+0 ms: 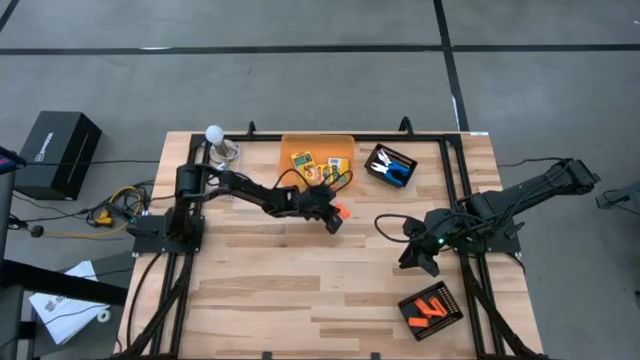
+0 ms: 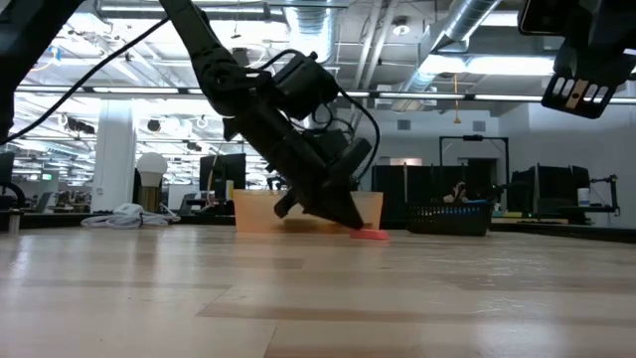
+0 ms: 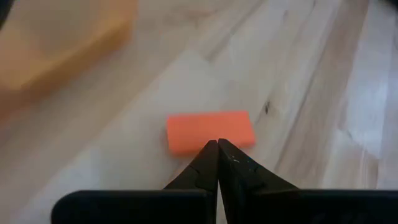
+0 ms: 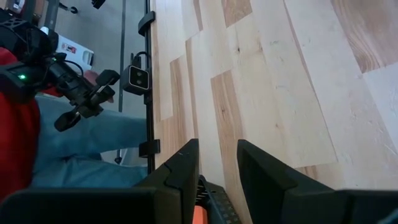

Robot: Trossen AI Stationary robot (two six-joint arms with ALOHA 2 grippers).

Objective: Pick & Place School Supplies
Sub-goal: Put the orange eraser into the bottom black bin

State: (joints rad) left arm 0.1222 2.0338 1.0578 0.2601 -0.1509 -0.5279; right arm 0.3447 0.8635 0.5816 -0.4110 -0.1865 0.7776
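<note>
Grey concrete floor [image 1: 300, 80] with dark seams around the wooden desk [image 1: 300, 290]; black box [image 1: 55, 150] at 9 o'clock; exposed ceiling ducts [image 2: 467, 30], strip lights beyond.

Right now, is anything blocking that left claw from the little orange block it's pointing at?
Nothing visible. The left gripper is shut, its tips right at the orange block's near edge on the bare wooden table. The orange bin sits beyond the block, off to one side.
</note>
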